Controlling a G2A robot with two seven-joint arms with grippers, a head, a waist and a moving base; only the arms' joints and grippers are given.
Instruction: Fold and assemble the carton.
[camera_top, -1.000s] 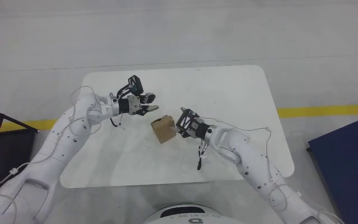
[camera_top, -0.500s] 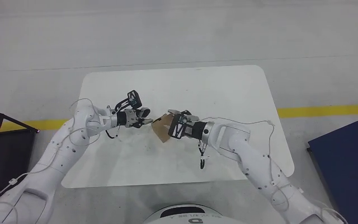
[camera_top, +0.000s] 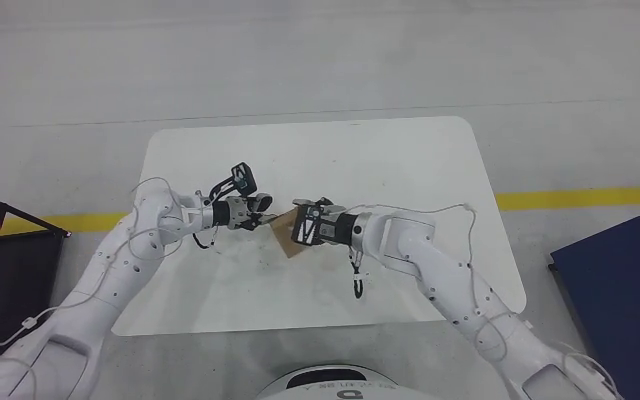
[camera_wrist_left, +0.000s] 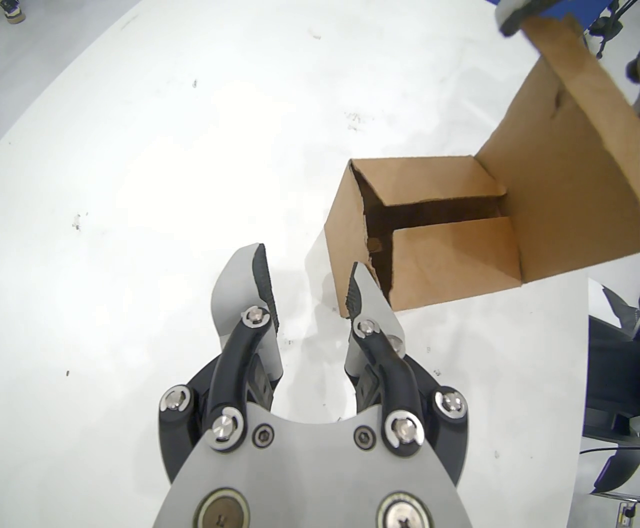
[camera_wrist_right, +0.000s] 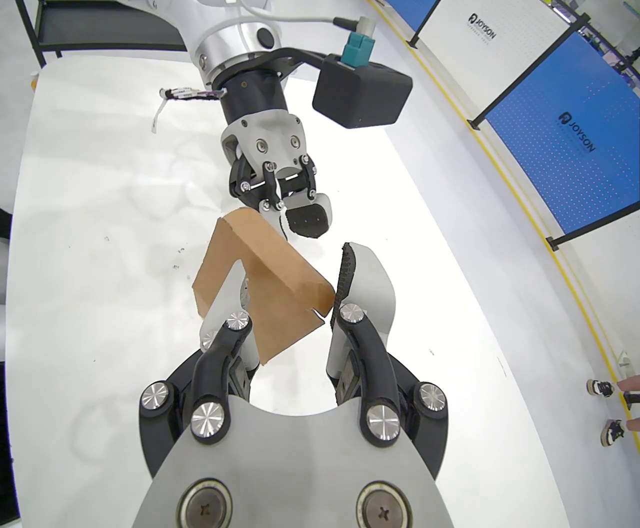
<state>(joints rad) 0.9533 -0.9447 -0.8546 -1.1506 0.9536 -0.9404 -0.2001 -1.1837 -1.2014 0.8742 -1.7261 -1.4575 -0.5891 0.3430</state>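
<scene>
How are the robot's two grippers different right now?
The left gripper has nothing between its fingers; the right gripper straddles the raised flap of the carton. The left gripper sits by a corner of the carton's body; the right gripper is at the flap's free edge. Both are open.

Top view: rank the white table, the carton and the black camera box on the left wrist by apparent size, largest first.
1. White table, by far.
2. Carton, partly covered by the right gripper.
3. Black camera box, smaller, though raised nearer the camera, so that gap is unsure.
</scene>
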